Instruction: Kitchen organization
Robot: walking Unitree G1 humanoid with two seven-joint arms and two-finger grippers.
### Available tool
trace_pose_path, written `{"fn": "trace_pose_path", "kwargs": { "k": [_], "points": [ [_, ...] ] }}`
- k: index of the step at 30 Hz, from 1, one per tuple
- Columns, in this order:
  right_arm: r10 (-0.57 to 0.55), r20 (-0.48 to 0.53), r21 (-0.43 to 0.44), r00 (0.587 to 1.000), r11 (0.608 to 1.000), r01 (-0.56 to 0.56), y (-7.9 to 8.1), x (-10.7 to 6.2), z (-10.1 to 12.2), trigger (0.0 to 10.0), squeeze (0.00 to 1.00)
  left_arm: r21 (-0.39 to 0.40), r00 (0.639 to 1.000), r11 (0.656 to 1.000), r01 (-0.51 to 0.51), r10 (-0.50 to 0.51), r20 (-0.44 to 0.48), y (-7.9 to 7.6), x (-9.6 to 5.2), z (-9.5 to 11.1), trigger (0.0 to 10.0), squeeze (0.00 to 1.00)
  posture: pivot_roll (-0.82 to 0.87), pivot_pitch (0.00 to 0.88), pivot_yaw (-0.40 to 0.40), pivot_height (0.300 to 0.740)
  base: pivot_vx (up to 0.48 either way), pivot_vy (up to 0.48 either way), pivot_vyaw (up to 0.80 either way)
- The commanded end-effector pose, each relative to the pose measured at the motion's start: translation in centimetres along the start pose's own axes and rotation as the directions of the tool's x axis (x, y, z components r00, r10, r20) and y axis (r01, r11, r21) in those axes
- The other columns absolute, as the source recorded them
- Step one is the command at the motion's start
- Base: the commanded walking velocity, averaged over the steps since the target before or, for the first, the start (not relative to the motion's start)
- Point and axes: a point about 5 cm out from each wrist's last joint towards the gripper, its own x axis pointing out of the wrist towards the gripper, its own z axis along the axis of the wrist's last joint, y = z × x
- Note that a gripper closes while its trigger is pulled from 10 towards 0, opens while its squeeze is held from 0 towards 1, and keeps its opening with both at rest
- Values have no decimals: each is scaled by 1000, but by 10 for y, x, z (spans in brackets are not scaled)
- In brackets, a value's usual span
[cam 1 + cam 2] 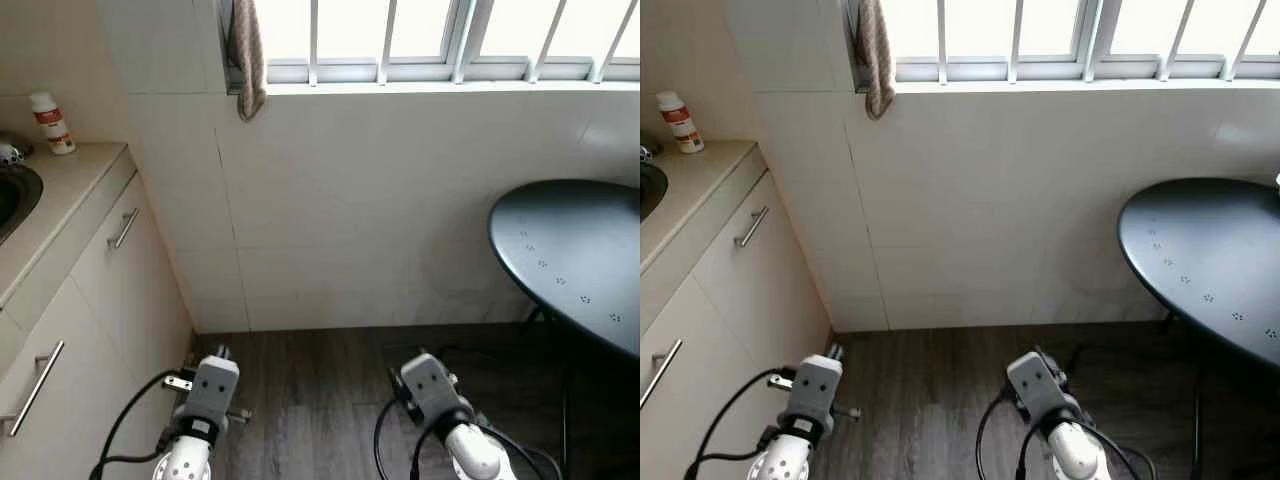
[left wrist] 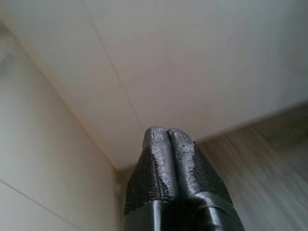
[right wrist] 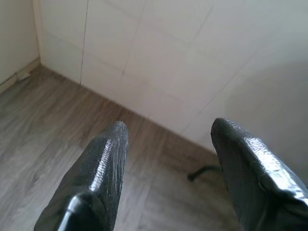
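Both arms are hanging low at the bottom of the frame, left tool pinched closed and empty, right tool gaping empty, seemingly between jobs, while a white bottle is waiting on the counter upper left.

White bottle with red label, upright on counter beside sink

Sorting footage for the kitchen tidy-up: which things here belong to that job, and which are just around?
Likely part of the job:
bottle on the counter
sink
cabinet

Just around:
round table
cloth by the window
floor
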Motion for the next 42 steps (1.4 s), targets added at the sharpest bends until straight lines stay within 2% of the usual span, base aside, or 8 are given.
{"fn": "trace_pose_path", "kwargs": {
  "k": [1, 6, 8, 10, 15, 16, 23, 42],
  "points": [
    [12, -32, 8, 999, 1000, -12, -3, 4, -1, 10000, 0, -1, 999, 999, 40, -40, -21, -4, 4, 1, 10000, 0, -68, 0, 4, 740, 0, 0, 0],
    [68, -47, -59, 997, 996, -70, 4, 7, -1, 10000, 0, 32, 996, 996, 88, -87, -34, -8, 5, 0, 10000, 0, -68, 0, 6, 740, 0, 0, 0],
    [92, -26, -153, 995, 984, -95, 9, 6, 3, 10000, 0, 100, 989, 985, 143, -140, -39, -14, 3, 1, 10000, 0, -65, 0, 7, 740, 0, 0, 0],
    [101, 2, -192, 995, 976, -99, 11, 5, 5, 10000, 0, 160, 982, 968, 191, -188, -33, -18, -1, 3, 10000, 0, -72, 0, 8, 740, 0, 0, 0],
    [115, 18, -156, 993, 982, -110, 9, -1, 3, 10000, 0, 175, 976, 960, 218, -215, -36, -17, -23, -2, 10000, 0, -83, 0, 13, 740, 0, 0, 0],
    [123, 1, -152, 992, 981, -122, 9, -2, 0, 10000, 0, 137, 978, 969, 207, -202, -46, -15, -27, -7, 10000, 0, -75, 0, 11, 740, 0, 0, 0],
    [173, -65, -85, 983, 980, -178, 16, 3, -7, 10000, 0, 113, 982, 976, 184, -179, -53, -15, -19, -10, 10000, 0, -76, 0, 6, 740, 0, 0, 0],
    [173, -115, -78, 978, 980, -183, 17, -5, -13, 10000, 0, 106, 984, 979, 174, -168, -58, -17, -23, -11, 10000, 0, -66, 0, -10, 740, 0, 0, 0]
  ]
}}
